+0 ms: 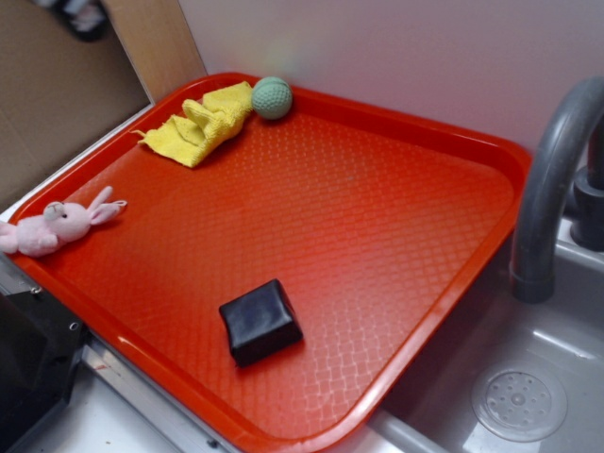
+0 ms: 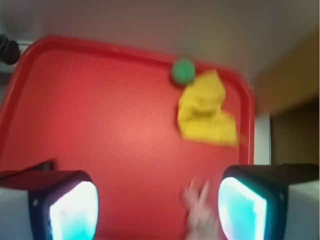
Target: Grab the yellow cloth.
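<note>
The yellow cloth [image 1: 203,123] lies crumpled at the far left corner of the red tray [image 1: 491,156], touching the pale green ball [image 1: 272,97]. In the wrist view the cloth [image 2: 205,112] sits ahead and to the right, with the ball [image 2: 183,71] just beyond it. My gripper [image 2: 157,210] is open and empty, high above the tray, well short of the cloth. Its two fingers [image 2: 75,212] show at the bottom edge. The gripper's tip is at the top left of the exterior view.
A pink plush bunny [image 1: 57,224] lies over the tray's left rim and shows blurred between my fingers in the wrist view [image 2: 200,210]. A black block [image 1: 260,321] sits near the tray's front. A grey faucet [image 1: 552,179] and sink [image 1: 519,401] stand right.
</note>
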